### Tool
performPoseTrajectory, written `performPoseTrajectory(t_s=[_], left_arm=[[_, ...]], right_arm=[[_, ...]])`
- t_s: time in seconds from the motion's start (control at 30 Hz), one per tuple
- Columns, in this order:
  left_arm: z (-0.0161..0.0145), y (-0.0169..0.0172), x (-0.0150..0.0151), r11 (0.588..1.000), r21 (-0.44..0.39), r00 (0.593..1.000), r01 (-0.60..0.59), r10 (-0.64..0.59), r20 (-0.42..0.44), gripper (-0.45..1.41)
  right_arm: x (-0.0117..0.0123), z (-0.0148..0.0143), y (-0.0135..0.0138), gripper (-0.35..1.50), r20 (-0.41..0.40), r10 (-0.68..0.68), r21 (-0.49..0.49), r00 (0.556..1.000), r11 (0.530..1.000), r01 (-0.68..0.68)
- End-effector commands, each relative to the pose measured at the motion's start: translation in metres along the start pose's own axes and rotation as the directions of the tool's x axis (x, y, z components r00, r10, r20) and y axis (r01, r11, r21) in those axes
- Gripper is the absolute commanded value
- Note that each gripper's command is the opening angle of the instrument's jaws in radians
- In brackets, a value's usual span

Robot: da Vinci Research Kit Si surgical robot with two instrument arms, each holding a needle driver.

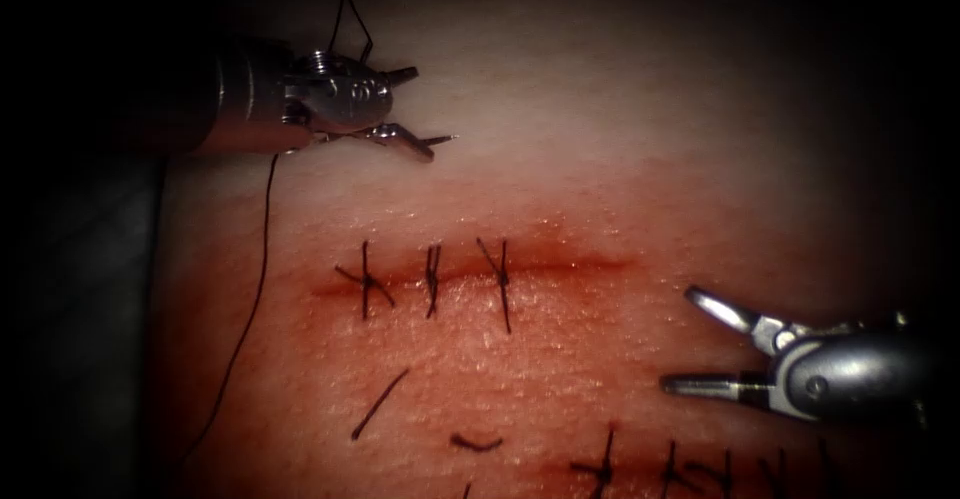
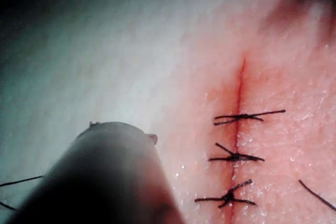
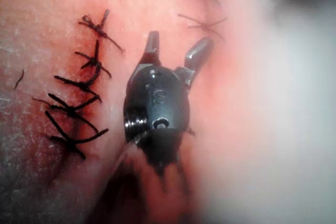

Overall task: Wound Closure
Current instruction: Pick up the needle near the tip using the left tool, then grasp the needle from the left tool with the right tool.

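– Three black thread stitches (image 1: 432,281) are seen across the thin red cut (image 1: 590,262) in the pale, bumpy pork tissue (image 1: 620,109). Is the whole cut closed?

– No. The left and middle parts are tied. The right end is seen bare and a little open, with wet red fluid (image 1: 330,289) along the line.

– What else is lying near it?

– Two short cut ends of black thread (image 1: 380,404) are lying loose below the cut. A second row of dark stitches (image 1: 603,469) is seen further down. One long black thread (image 1: 262,259) is hanging down past the left end of the cut.

– What is held by the tools?

– The shiny silver left tool (image 1: 430,106) is up above the left end, well apart from the cut, jaws spread, most likely with the curved needle at them, its tip sticking out. The long thread passes by its wrist. The shiny silver right tool (image 1: 680,339) is just past the right end, a bit below, jaws spread wide, nothing in them.

– And the curved needle?

– Most likely it is at the left tool's jaws.

– How would the job be done well?

– Most likely the bare right end should be given a stitch spaced like the others. The tissue looks soft and slippery, so it should be handled gently. The loose thread should be kept out from under the jaws.
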Motion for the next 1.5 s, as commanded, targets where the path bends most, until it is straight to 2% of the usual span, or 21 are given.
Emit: performPoseTrajectory(t_s=[0.03, 0.17, 0.2, 0.43, 0.57, 0.67, 0.77, 0.87, 0.97, 1.1, 1.13, 1.27, 1.3, 1.37, 1.5], left_arm=[[0.0009, -0.0001, 0.0002, 1.0, -0.008, 1.0, 0.0, 0.0, 0.011, 0.57], [0.0017, 0.0001, -0.0003, 1.0, -0.029, 0.999, 0.006, -0.005, 0.047, 0.54], [0.0021, -0.0001, -0.0005, 0.999, -0.032, 0.998, 0.012, -0.01, 0.055, 0.47], [0.0039, -0.0005, -0.0013, 0.999, -0.039, 0.996, 0.034, -0.03, 0.09, 0.42], [0.005, 0.0, -0.0017, 0.998, -0.051, 0.992, 0.032, -0.025, 0.126, 0.07], [0.0054, -0.0001, -0.0019, 0.997, -0.063, 0.988, 0.051, -0.041, 0.151, -0.42], [0.0056, -0.0003, -0.0018, 0.995, -0.063, 0.985, 0.073, -0.062, 0.159, -0.45], [0.0055, -0.0001, -0.0018, 0.995, -0.062, 0.985, 0.073, -0.062, 0.159, -0.45], [0.0051, 0.0003, -0.0018, 0.995, -0.077, 0.987, 0.067, -0.055, 0.151, -0.45], [0.0032, 0.0015, -0.0013, 0.993, -0.104, 0.995, -0.062, 0.07, 0.068, -0.45], [0.002, 0.0025, -0.0008, 0.989, -0.083, 0.992, -0.125, 0.127, 0.01, -0.45], [0.0003, 0.0044, 0.0002, 0.98, -0.058, 0.98, -0.192, 0.188, -0.068, -0.45], [-0.0006, 0.0055, 0.0011, 0.969, -0.064, 0.964, -0.241, 0.231, -0.131, -0.45], [-0.0013, 0.0066, 0.0018, 0.959, -0.058, 0.944, -0.279, 0.263, -0.199, -0.45], [-0.0038, 0.0093, 0.0036, 0.933, 0.013, 0.867, -0.359, 0.339, -0.365, -0.45]], right_arm=[[-0.0003, 0.0008, -0.0004, 1.43, -0.002, 0.0, 0.0, 1.0, 1.0, 0.0], [-0.0004, 0.0009, -0.0004, 1.43, -0.002, -0.001, -0.002, 1.0, 1.0, 0.001], [-0.0005, 0.001, -0.0004, 1.43, -0.001, -0.002, -0.003, 1.0, 1.0, 0.001], [-0.0008, 0.0014, -0.0008, 1.43, 0.004, -0.005, 0.0, 1.0, 1.0, 0.005], [-0.0009, 0.0015, -0.0008, 1.43, 0.005, -0.006, -0.002, 1.0, 1.0, 0.006], [-0.0008, 0.0015, -0.0008, 1.43, 0.004, -0.006, -0.002, 1.0, 1.0, 0.006], [-0.0007, 0.0014, -0.0009, 1.43, 0.003, 0.018, -0.001, 1.0, 1.0, -0.018], [-0.0009, 0.001, -0.0005, 1.28, 0.028, 0.075, 0.015, 0.997, 0.997, -0.075], [-0.0011, 0.0008, 0.0, 1.27, 0.043, 0.111, 0.021, 0.993, 0.993, -0.112], [-0.0013, 0.0008, 0.001, 1.23, 0.031, 0.212, -0.001, 0.977, 0.977, -0.212], [-0.0016, 0.001, 0.0013, 1.22, 0.016, 0.304, 0.015, 0.952, 0.952, -0.305], [-0.0022, 0.0016, 0.0019, 1.2, -0.001, 0.383, 0.043, 0.924, 0.923, -0.383], [-0.0025, 0.0019, 0.0022, 1.22, -0.005, 0.4, 0.052, 0.916, 0.915, -0.399], [-0.0029, 0.0022, 0.0026, 1.27, -0.011, 0.428, 0.066, 0.904, 0.902, -0.426], [-0.0036, 0.0032, 0.0038, 1.42, -0.01, 0.485, 0.075, 0.875, 0.873, -0.483]])
